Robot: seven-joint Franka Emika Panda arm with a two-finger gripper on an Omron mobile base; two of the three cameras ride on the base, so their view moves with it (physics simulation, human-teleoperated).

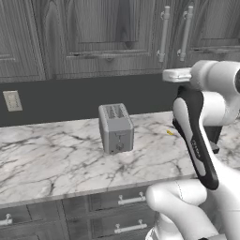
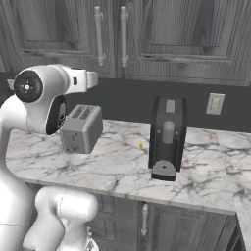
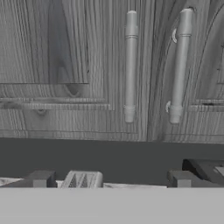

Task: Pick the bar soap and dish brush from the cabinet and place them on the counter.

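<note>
My hand (image 3: pixel 111 179) stands wide, holding nothing, facing the cabinet (image 3: pixel 65 65); doors shut, bar handles (image 3: pixel 130 65) vertical. Soap and brush presumably lie behind them. Toaster (image 1: pixel 116 128) sits on the worktop (image 1: pixel 47 159).

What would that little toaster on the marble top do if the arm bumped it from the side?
The toaster looks boxy, standing flat on the counter, so it would probably slide rather than roll. It stands taller than it is wide, so a high push might tip it. The polished-looking marble likely offers little grip.
</note>
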